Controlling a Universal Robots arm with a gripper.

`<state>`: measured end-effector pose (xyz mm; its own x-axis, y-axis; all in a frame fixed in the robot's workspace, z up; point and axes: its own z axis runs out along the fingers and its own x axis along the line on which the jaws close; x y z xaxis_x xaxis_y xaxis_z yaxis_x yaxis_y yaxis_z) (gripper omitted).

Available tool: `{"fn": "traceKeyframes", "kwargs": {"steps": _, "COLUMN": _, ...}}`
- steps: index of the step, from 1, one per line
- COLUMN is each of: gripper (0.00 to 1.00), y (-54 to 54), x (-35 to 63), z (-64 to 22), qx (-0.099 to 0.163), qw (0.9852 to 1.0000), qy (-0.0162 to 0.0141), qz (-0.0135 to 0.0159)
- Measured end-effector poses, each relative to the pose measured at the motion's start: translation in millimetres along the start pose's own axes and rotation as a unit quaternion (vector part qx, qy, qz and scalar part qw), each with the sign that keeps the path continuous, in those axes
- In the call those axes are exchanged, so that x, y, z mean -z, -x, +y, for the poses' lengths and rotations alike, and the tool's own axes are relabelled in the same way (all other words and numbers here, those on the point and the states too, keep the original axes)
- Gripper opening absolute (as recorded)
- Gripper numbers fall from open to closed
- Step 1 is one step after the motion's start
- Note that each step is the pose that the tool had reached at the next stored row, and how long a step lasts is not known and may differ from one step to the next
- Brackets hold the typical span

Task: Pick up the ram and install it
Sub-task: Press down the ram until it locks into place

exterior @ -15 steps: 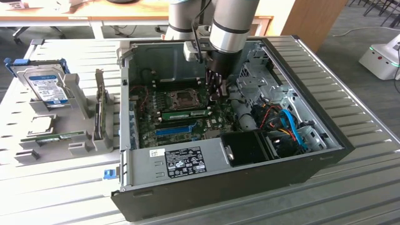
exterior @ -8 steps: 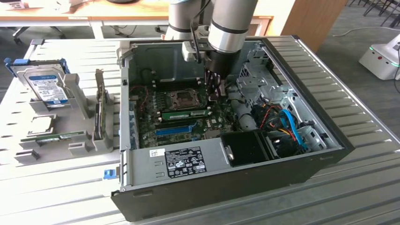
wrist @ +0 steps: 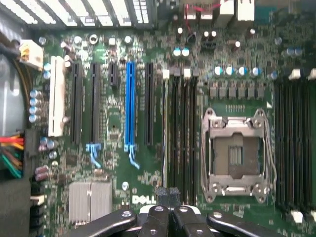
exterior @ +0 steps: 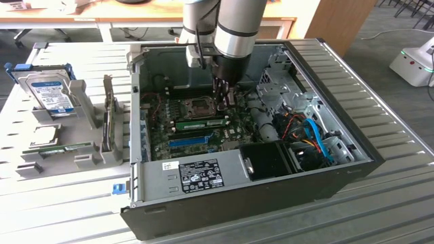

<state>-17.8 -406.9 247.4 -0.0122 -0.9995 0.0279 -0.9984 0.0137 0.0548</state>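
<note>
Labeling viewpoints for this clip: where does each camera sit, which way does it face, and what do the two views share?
Exterior view: off the arm, raised, angled down at the open computer case on the slatted table; the arm's lower segment and the gripper show over the motherboard.
Wrist view: on the wrist, facing straight down onto the motherboard; the shut gripper shows.
Shared: the empty CPU socket, the blue slot, and a seated ram.
</note>
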Motion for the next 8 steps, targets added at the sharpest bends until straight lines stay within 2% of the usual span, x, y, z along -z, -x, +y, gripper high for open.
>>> {"fn": "traceKeyframes", "kwargs": {"steps": 8, "gripper": 0.1, "y": -0.2, "x": -1.3, "z": 21.4, "qx": 0.0, "qw": 1.0, "qy": 0.0, "qz": 0.0}}
